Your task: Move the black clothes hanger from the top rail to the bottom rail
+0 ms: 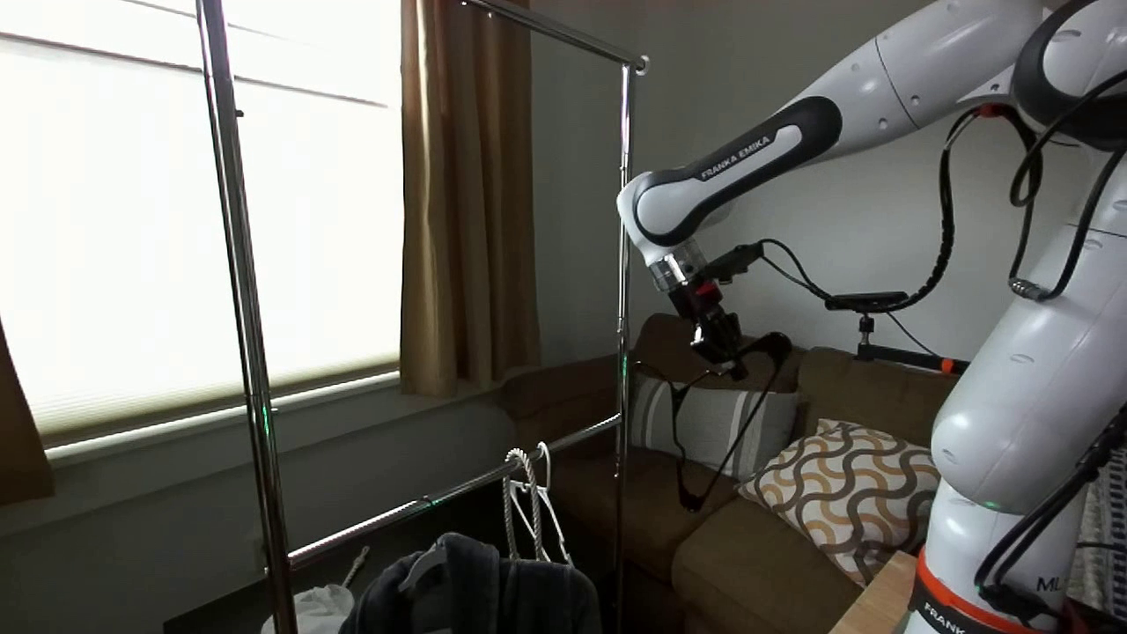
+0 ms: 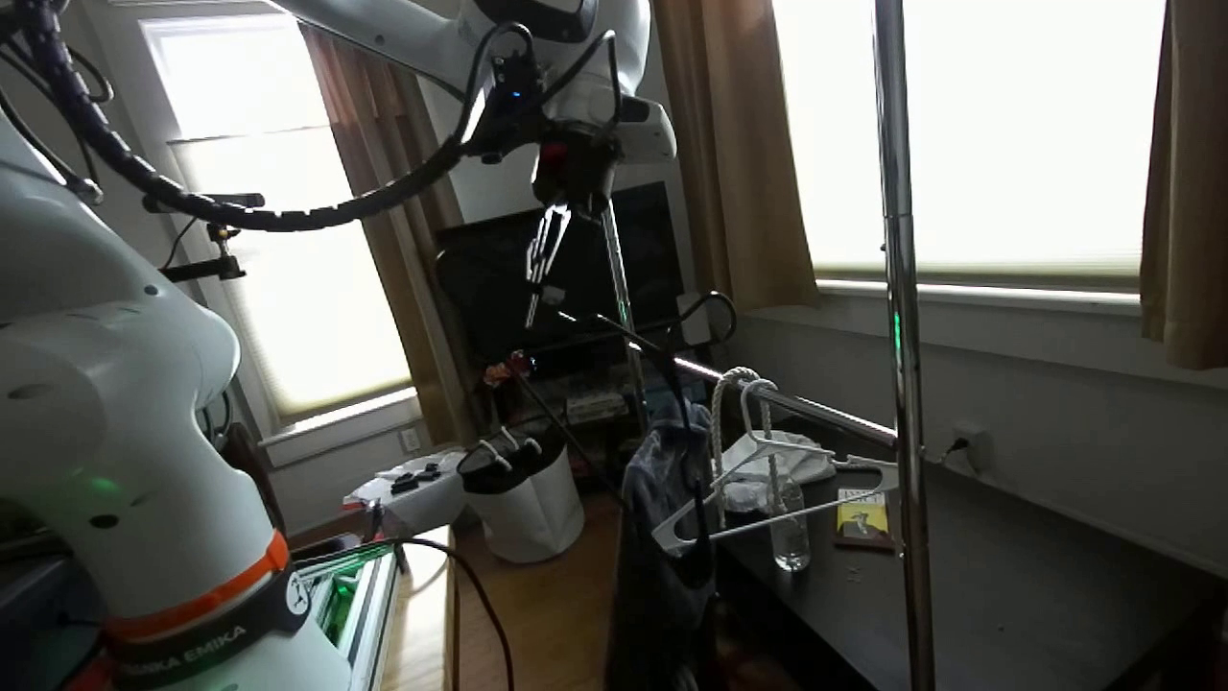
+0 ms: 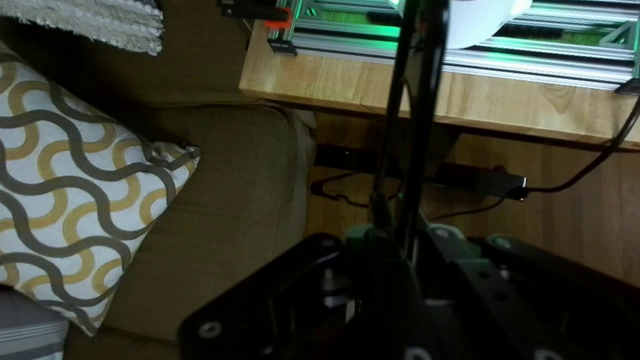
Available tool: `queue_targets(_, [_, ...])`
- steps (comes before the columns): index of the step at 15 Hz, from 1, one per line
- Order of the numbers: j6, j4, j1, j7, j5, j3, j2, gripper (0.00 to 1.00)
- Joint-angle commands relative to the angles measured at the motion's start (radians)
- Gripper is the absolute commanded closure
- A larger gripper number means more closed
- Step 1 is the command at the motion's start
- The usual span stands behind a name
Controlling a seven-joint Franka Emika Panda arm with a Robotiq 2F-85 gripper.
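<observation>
- Gripper [image 1: 734, 367]: closed tight on the black hanger [image 1: 775, 344], right of centre in an exterior view. In the wrist view, 2 black bars of the hanger run from the gripper to the top edge.
- Hanger: in the air, tilted, its hook at the left, just beside the post [image 1: 623, 308] in the frame.
- Top rail [image 1: 563, 35]: upper middle of the frame, well above the hanger.
- Bottom rail [image 1: 458, 490]: lower middle, apart from the hanger, which is up and to the right.
- On the bottom rail, right of centre in an exterior view: a white hanger [image 2: 763, 442], with a rope [image 2: 717, 422] looped just beside its hook.
- Garment [image 1: 528, 586]: dark, bottom middle of the frame.
- Arm [image 1: 880, 79]: upper right; "FRANKA EMIKA" in white capitals on black.
- Base [image 1: 1004, 550]: lower right; "ML" on its white shell, and "FRANK" below, cut off by the frame.
- Band [image 2: 197, 647]: lower left in an exterior view, under an orange ring [image 2: 201, 600]; "NKA EMIKA" can be read, with a round white logo [image 2: 298, 593] to the right.
- Book [image 2: 863, 520]: right of centre in an exterior view, on a black table [image 2: 1036, 585]; yellow cover, lettering at its top too small to read.
- Cap [image 3: 282, 46]: upper middle of the wrist view; its small pale letters are too blurred to read.
- Pillow [image 3: 75, 190]: left side of the wrist view, white with gray and yellow waves.
</observation>
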Motion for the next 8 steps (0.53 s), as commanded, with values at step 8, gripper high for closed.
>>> queue_targets(8, [0.124, 0.092, 0.0, 0.218, 0.121, 0.008, 0.157, 0.98])
